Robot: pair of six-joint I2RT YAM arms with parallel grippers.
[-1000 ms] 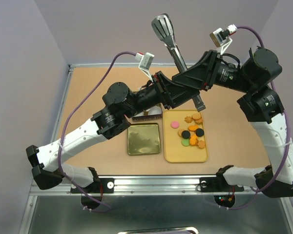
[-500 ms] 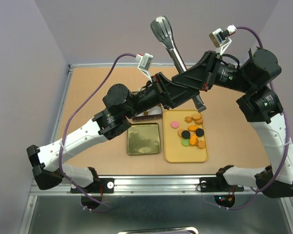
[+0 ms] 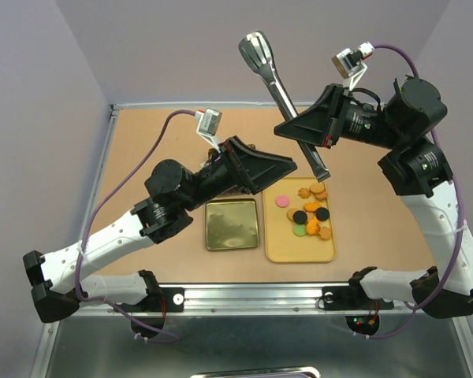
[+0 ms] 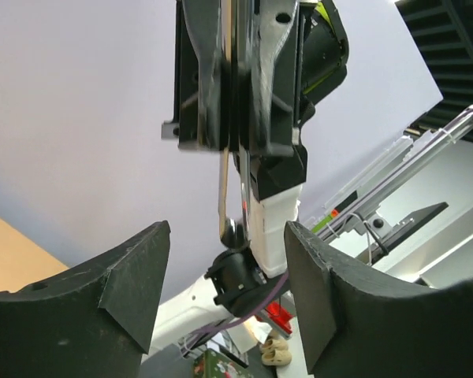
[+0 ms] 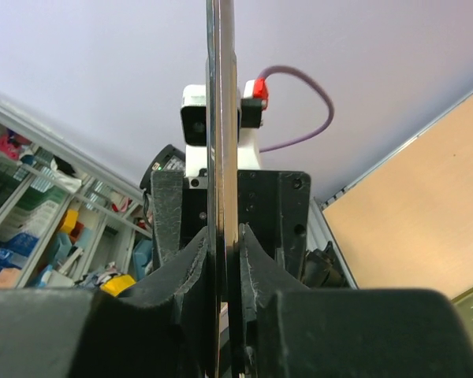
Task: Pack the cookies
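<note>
**A:** What have your right jaws got?

**B:** My right gripper (image 3: pixel 293 128) is clamped down narrow on the metal tongs (image 3: pixel 270 69), partway along their length. In my wrist view the fingers (image 5: pixel 191 264) press on both sides of the thin steel strip. The broad end sticks up and away above the jaws. The narrow end slants down below them, in the air and clear of the counter (image 3: pixel 142 157).

**A:** And the left?

**B:** My left gripper (image 3: pixel 288 164) is spread wide, with nothing between the jaws and nothing touching them. It hangs in the air. The right jaws and the tongs sit straight ahead of it, slightly above and apart.

**A:** Where are the cookies?

**B:** The cookies (image 3: pixel 307 211) lie loose in a cluster on the yellow tray (image 3: pixel 299 250). That is below my right jaws and just under the low end of the tongs, not touching it. From my left jaws they sit down and a little past the tips. The gold tin (image 3: pixel 232 224) rests on the counter under my left arm, just beside the tray.
</note>
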